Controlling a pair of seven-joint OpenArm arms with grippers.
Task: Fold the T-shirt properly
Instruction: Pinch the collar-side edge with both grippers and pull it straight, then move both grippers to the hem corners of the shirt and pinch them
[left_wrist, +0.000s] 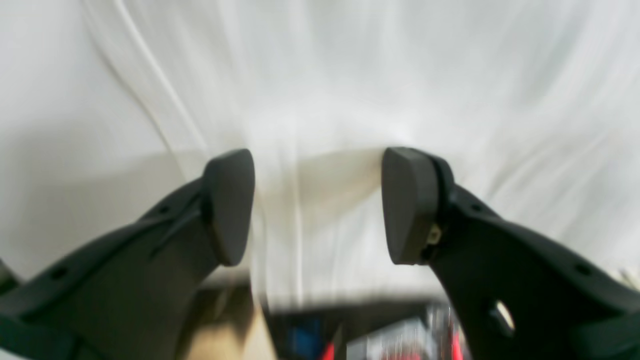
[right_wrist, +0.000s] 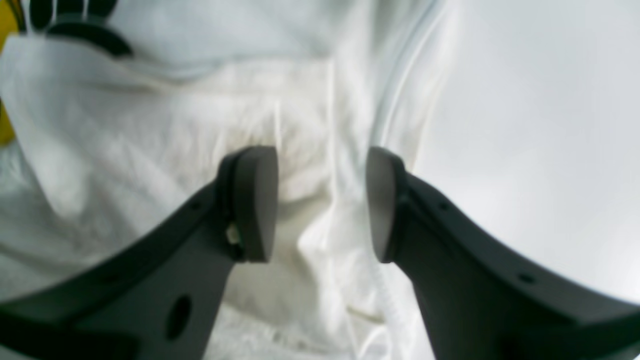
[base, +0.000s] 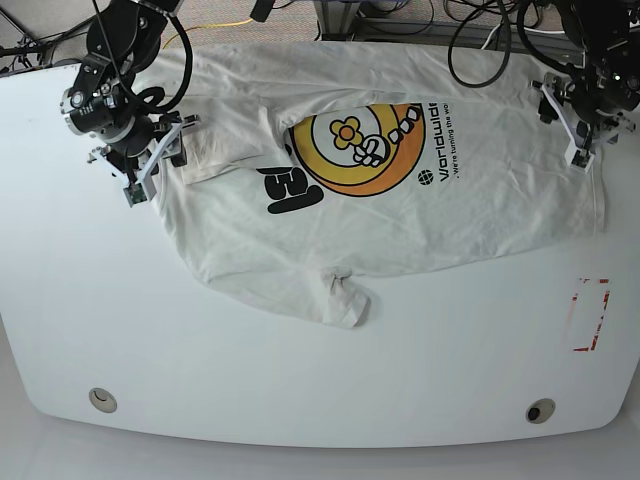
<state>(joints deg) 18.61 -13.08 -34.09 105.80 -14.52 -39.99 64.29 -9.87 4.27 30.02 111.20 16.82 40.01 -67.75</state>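
The right gripper hovers with its jaws spread apart and nothing between them, poised above a bunched ridge of the T-shirt at the garment's end nearest that arm, where cloth gives way to bare table. In the base view the same gripper sits over the shirt's rumpled corner. At the opposite end of the shirt, the left gripper is likewise released, its pads wide and empty in the left wrist view, with only smooth white fabric beneath them, blurred by motion.

The T-shirt lies spread across the far half of the table, graphic side up: an orange-and-yellow circle with black lettering sits near its middle, partly covered by a flap of cloth folded over from the far side. One sleeve juts toward the table's near edge. A red-marked rectangle lies on the table beside the shirt's left-gripper end, nearer the front.

The shirt's far side is already folded over toward the middle. The risk from here is uneven pickup: the right jaws could close on several bunched layers at once, carrying the folded flap into the next fold, while the left jaws, over flat taut cloth, could pinch too little and slip, leaving the shirt skewed.
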